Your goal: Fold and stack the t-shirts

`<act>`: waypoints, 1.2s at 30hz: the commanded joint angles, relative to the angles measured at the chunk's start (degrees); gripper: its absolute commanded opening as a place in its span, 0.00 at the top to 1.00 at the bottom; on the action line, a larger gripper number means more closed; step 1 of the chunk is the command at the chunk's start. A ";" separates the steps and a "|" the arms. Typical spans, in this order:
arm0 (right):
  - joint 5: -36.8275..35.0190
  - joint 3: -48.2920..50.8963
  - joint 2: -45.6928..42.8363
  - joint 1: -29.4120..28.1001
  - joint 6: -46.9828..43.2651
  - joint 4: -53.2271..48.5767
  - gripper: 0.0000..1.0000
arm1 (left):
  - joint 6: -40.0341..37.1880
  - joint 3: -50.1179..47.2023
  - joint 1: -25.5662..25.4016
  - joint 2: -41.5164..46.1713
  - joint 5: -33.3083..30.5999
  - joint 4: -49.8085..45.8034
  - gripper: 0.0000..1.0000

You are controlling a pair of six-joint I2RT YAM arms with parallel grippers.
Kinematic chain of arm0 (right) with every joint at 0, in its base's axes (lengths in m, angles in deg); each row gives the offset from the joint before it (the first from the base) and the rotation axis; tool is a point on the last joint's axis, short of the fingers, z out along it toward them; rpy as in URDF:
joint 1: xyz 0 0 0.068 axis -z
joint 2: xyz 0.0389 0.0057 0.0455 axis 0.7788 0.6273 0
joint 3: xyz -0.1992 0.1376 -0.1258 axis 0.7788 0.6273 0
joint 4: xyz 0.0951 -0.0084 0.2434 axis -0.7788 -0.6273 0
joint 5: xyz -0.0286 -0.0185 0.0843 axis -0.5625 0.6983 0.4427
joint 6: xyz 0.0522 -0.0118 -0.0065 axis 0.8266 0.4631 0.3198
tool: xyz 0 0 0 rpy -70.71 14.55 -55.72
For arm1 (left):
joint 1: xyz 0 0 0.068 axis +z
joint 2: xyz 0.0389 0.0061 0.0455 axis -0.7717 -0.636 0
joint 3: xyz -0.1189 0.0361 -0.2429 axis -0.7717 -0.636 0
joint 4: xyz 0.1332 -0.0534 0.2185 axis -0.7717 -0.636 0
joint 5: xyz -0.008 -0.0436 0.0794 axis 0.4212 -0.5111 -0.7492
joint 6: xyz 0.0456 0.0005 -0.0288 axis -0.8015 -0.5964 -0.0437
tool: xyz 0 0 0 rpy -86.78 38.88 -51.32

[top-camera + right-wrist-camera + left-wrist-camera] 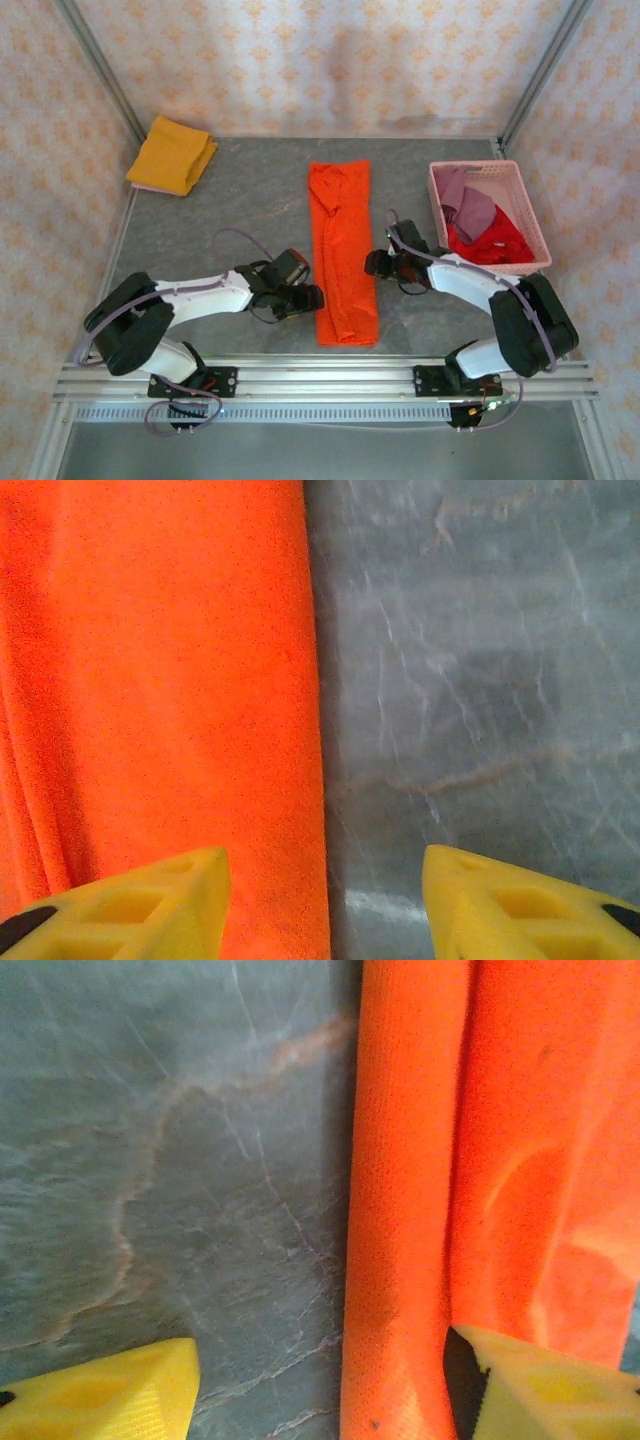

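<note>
table (230, 210): grey veined stone | orange t-shirt (343, 255): flat, centre | walls (330, 60): pink patterned

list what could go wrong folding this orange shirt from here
The left fingers straddle only the rolled left edge of the orange t-shirt; closing might pinch one layer, and the fold could open when lifted.
The right fingers sit farther up the strip than the left, so the next fold might come out skewed.

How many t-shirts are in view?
4. The mustard yellow t-shirt lies folded at the far left corner; the orange t-shirt is a long strip in the middle; the mauve t-shirt and the red t-shirt are in the pink basket, right. More may hide there.
</note>
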 commanded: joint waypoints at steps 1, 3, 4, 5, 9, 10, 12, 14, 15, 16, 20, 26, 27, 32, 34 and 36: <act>0.77 1.27 -1.55 -0.18 1.58 0.01 0.50 | 2.09 1.87 -0.95 -2.08 1.69 3.45 0.40; 1.72 1.58 -1.03 -0.18 2.15 1.07 0.54 | 1.77 2.54 -1.13 -3.68 1.77 3.47 0.50; 2.19 1.51 -0.69 -0.18 2.38 1.36 0.56 | 1.92 2.72 -1.27 -4.24 2.03 3.96 0.54; 2.69 1.51 -0.35 -0.26 2.66 1.94 0.59 | 2.03 2.98 -1.24 -4.82 2.21 4.50 0.59; 3.79 0.92 1.81 -0.55 3.11 3.85 0.70 | 1.70 5.16 -1.28 -5.82 1.89 4.71 0.71; 3.92 0.59 2.52 -0.69 3.10 4.05 0.71 | 1.43 5.84 -1.26 -6.05 1.79 4.33 0.71; 4.28 -0.12 4.43 -0.89 3.32 4.62 0.73 | 0.94 7.65 -1.24 -6.57 1.69 3.02 0.70; 4.65 -0.59 5.75 -1.05 3.65 5.28 0.74 | 0.69 8.92 -1.28 -6.21 1.73 1.74 0.61; 4.73 -0.82 6.35 -1.16 3.82 5.53 0.74 | 0.42 9.51 -1.22 -5.54 1.29 0.53 0.56; 4.81 -0.95 6.71 -1.23 3.88 5.61 0.74 | -0.23 10.20 -1.37 -4.78 0.22 -1.30 0.54; 4.39 -1.13 7.96 -1.23 4.13 6.26 0.75 | -2.23 11.71 -1.38 -2.25 -2.31 -6.79 0.53; 4.68 -1.05 8.26 -1.23 4.52 6.63 0.76 | -1.61 10.36 -1.44 -2.09 -2.75 -6.23 0.53; 4.51 -0.98 8.03 -1.23 4.52 6.65 0.76 | -1.47 10.18 -1.43 -2.68 -2.88 -5.90 0.53; 4.56 -1.22 7.80 -1.23 4.25 6.11 0.76 | -0.34 9.38 -1.38 -5.36 -2.64 -2.87 0.55; 4.69 -1.22 7.82 -1.26 4.33 6.11 0.79 | -0.31 9.68 -1.45 -6.49 -3.09 -2.32 0.58; 5.23 -1.31 8.01 -1.32 4.34 6.27 0.80 | 0.09 10.04 -1.45 -7.98 -3.23 -1.42 0.63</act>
